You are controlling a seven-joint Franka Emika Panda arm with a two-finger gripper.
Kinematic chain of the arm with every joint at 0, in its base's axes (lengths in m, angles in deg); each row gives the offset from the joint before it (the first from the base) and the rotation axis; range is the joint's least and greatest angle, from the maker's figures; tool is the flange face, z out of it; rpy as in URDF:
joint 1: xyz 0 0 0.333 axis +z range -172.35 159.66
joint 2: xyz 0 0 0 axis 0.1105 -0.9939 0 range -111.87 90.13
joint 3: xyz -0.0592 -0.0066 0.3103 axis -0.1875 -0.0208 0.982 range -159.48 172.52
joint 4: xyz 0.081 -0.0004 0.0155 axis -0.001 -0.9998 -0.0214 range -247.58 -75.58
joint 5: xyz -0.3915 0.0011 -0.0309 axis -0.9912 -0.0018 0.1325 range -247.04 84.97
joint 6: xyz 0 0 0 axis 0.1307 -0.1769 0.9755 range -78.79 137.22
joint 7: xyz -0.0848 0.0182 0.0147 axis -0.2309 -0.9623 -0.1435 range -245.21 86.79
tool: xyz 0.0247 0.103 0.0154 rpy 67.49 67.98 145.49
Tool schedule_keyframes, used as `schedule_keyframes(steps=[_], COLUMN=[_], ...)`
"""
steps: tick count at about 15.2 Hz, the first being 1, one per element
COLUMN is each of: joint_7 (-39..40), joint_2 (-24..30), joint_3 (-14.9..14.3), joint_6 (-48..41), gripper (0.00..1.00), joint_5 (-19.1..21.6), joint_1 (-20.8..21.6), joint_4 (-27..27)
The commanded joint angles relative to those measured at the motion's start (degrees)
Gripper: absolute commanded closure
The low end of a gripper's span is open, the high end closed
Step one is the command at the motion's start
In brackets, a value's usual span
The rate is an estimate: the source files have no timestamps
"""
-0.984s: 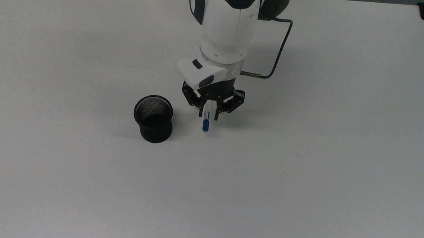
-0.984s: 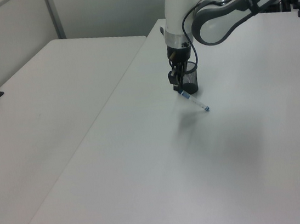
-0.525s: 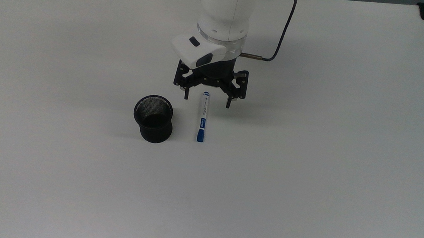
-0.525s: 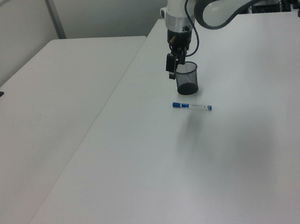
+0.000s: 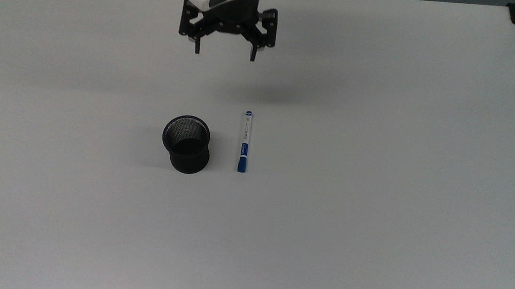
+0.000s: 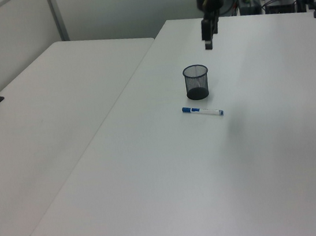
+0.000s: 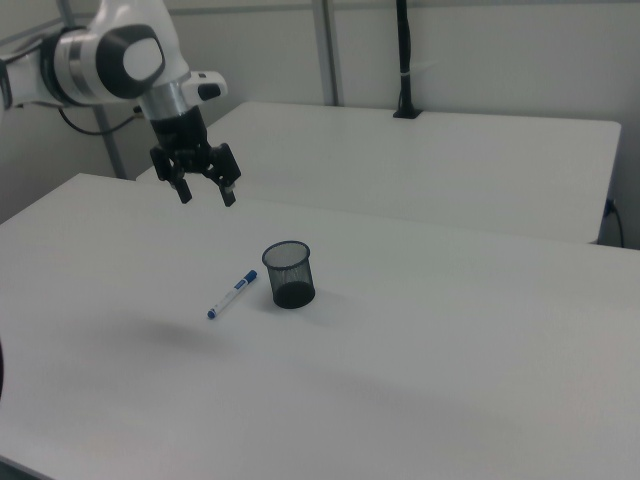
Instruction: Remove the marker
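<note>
The marker [image 5: 244, 141] lies flat on the white table, a white barrel with a blue cap and blue end, just right of the black mesh cup [image 5: 186, 143] in the top view. It also lies beside the cup [image 6: 196, 81] as the marker [image 6: 202, 111] in the left view and as the marker [image 7: 232, 293] next to the cup [image 7: 288, 274] in the right view. My gripper [image 5: 225, 55] hangs open and empty high above the table, well away from the marker, seen too as the gripper [image 7: 206, 194] and the gripper [image 6: 208, 36].
The white table [image 5: 377, 175] stretches wide around the cup and marker. A second white table [image 6: 46, 109] stands alongside. A black post [image 7: 403, 60] rises at the far table's edge in the right view.
My gripper let go of the marker, which dropped flat beside the cup. The gripper then rose and drew back toward the top view's upper edge, open.
</note>
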Motion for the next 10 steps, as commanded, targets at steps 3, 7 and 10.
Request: schedule_keyframes(steps=[3,7,10], joint_7=[7.2,6.7,6.5], joint_2=[6.4,6.8,6.8], joint_3=[-0.8,-0.7,-0.7], joint_6=[-8.1,-8.2,-8.3], gripper=[0.00,0.00,0.00], joint_5=[2.7,2.7,2.7], joint_1=[-2.1,-2.9,-2.8], joint_4=[-2.3,-2.6,-2.6])
